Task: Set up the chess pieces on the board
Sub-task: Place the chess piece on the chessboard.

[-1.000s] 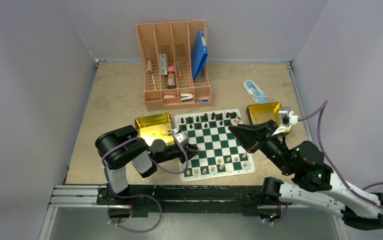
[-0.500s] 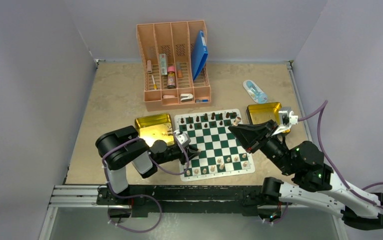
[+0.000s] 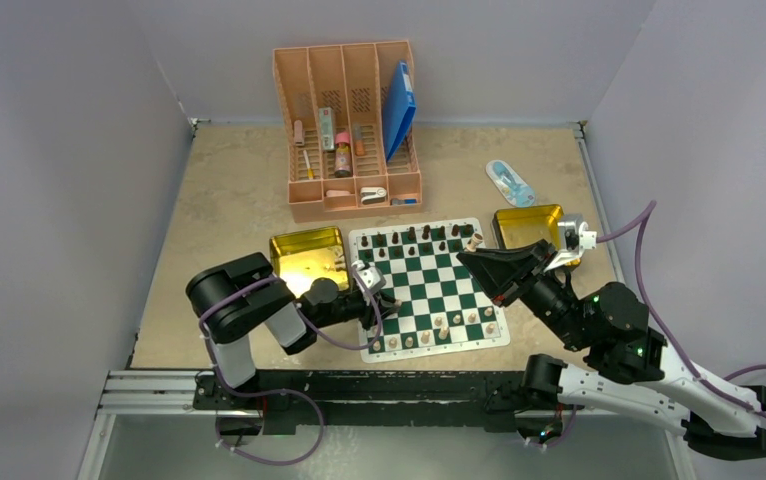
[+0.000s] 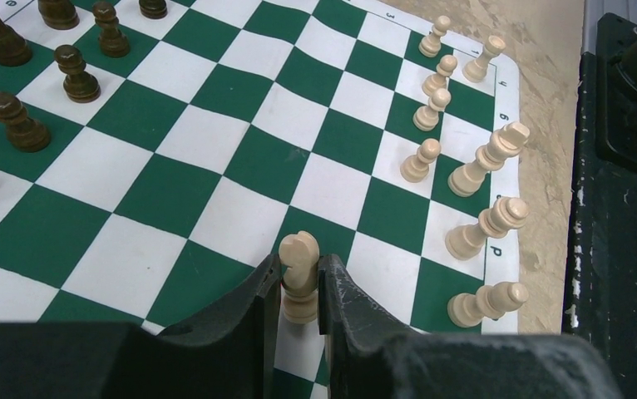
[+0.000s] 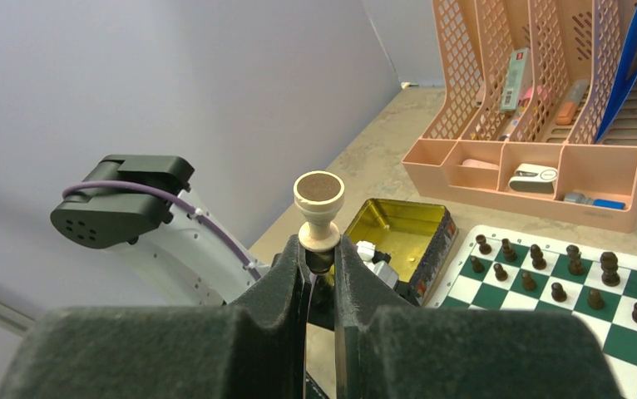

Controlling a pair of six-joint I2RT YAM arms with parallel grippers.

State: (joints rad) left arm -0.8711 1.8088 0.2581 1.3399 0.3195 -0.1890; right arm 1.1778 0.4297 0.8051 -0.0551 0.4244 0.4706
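Pale wooden chessmen (image 4: 473,174) are partly filling the green-and-white checkered board (image 4: 174,195); my left jaws are grasping a tan piece (image 4: 298,266), right jaws an upturned tan piece (image 5: 318,208).

Board (image 4: 504,100) white border: small printed coordinate marks. "3" legible on far strip. Side-strip characters inverted, seemingly "h", "g", "d", uncertain. Labels on items in pink organiser (image 5: 498,199): too small to read

Walls (image 3: 59,150) pale lavender-grey, plain, closing in left, far & right. Tabletop (image 3: 229,200) beige, stone-look, mottled. Thin white trim (image 3: 599,200) along its right edge, same at far edge. Near side: aluminium rail (image 3: 149,385), grey surface (image 3: 409,455) below it. Light soft & even, shadows faint.
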